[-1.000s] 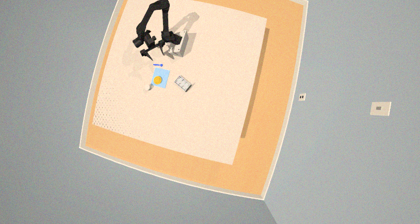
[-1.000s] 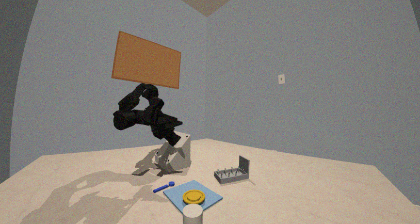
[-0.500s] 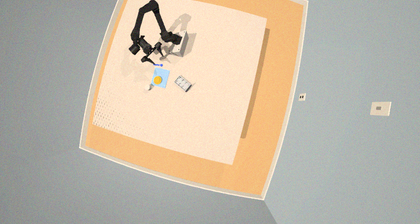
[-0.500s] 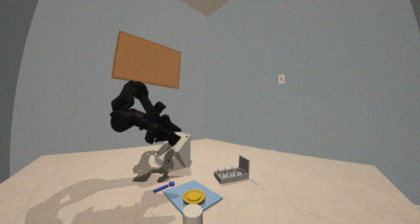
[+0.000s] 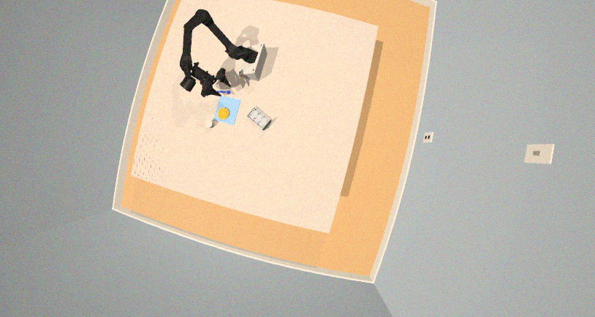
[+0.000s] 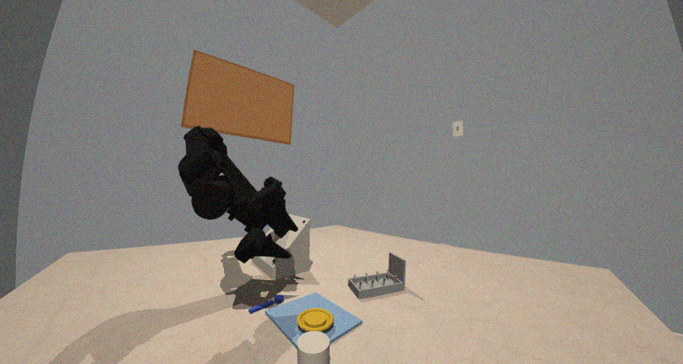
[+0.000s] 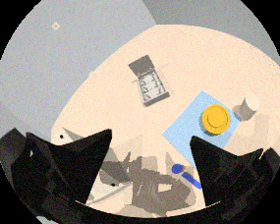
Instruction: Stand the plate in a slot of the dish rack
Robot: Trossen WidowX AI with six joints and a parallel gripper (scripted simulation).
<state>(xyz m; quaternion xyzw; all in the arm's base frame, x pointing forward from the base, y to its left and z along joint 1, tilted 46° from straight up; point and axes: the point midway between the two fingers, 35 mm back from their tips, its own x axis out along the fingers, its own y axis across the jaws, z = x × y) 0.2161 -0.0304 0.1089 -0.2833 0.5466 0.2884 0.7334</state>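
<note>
The yellow round plate lies flat on a light blue square mat, with a dark band under its rim. The dish rack is a small grey tray with rows of short upright pegs and a tall panel at one end. It stands apart from the mat, and its slots are empty. My gripper is open and empty. It hangs above the table, short of the mat on the arm's side, touching neither plate nor rack.
A blue spoon-like tool lies beside the mat on the gripper's side. A whitish cylinder stands by the mat near the plate. A pale block stands at the arm's base.
</note>
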